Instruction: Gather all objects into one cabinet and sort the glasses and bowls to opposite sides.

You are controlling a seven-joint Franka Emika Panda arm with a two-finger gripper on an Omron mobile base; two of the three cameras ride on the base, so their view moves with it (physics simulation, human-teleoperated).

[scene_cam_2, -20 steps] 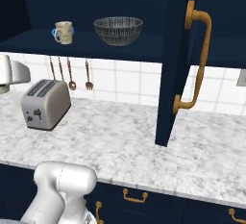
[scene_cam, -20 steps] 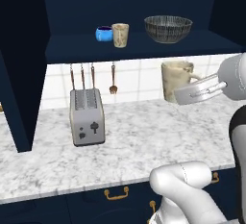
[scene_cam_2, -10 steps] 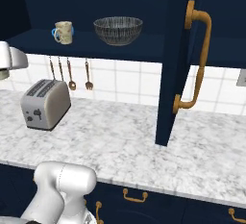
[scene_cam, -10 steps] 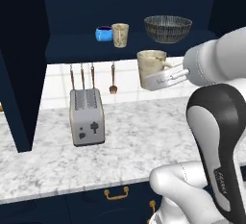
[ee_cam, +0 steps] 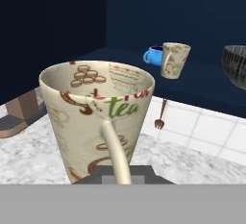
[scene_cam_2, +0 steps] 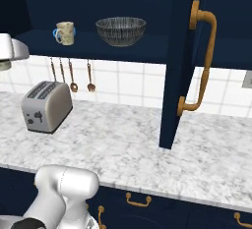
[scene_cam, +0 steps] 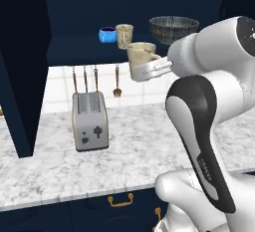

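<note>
In front of the cabinet shelf: gripper (scene_cam: 149, 70) holds mug (scene_cam: 141, 60) in the air, above the counter (scene_cam: 129, 146), just below and in front of the shelf edge.
Gripper state: jaws closed tight on the mug's handle; mug upright, mouth up, handle toward the hand.
Mug look: beige with brown print and the word "tea" outside below the rim, seen in hand view (ee_cam: 98, 122).
Cabinet: dark navy wall cabinet (scene_cam_2: 147, 46), open, door (scene_cam_2: 184, 61) with curved brass handle (scene_cam_2: 199, 63) standing out to the right in right base view.
Second mug: beige mug (scene_cam: 124, 36) upright on the shelf, left part, also (scene_cam_2: 65, 32) and (ee_cam: 175, 60).
Small blue mug: (scene_cam: 107, 35) on the shelf just left of the second mug, touching or nearly so, cannot tell; peeks from behind it at (scene_cam_2: 57, 34) and (ee_cam: 154, 56).
Large bowl: dark patterned bowl (scene_cam: 173, 29) on the shelf, right of the second mug, apart from it; also (scene_cam_2: 120, 30).
Toaster: silver toaster (scene_cam: 89, 120) on the counter below the shelf, left of the arm.
Utensils: hanging utensils (scene_cam: 94, 79) on the tiled wall behind the toaster.
</note>
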